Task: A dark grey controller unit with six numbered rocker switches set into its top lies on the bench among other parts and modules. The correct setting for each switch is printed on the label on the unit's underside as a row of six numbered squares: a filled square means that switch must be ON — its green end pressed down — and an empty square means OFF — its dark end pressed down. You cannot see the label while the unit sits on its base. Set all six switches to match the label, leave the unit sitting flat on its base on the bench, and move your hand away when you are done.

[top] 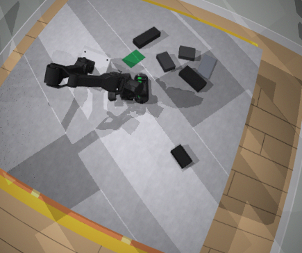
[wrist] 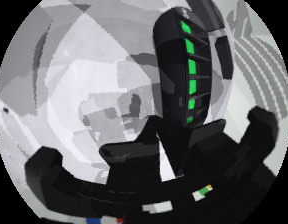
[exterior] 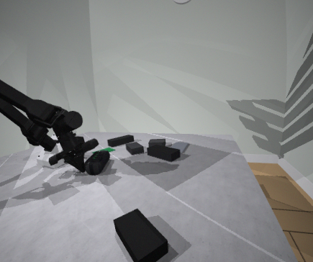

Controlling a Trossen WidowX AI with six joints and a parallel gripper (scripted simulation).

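Note:
The dark grey controller unit (exterior: 96, 163) (wrist: 173, 63) lies on the grey bench near the middle-left. In the wrist view its long side wall faces me and the row of rocker switches (wrist: 191, 72) shows several green ends along its right side. Its underside label is hidden. My gripper (exterior: 80, 168) (wrist: 152, 117) is shut on nothing. Its closed fingertips point down at the bench, right at the unit's near end and on its left side in the exterior view. I cannot tell whether they touch the unit.
A flat green square (top: 133, 58) (exterior: 108, 149) lies just behind the unit. Several dark blocks (top: 146, 37) (top: 165, 61) (top: 192, 78) and a light grey slab (top: 207, 66) lie to the back right. One dark block (top: 181, 156) (exterior: 140, 235) lies alone at the front.

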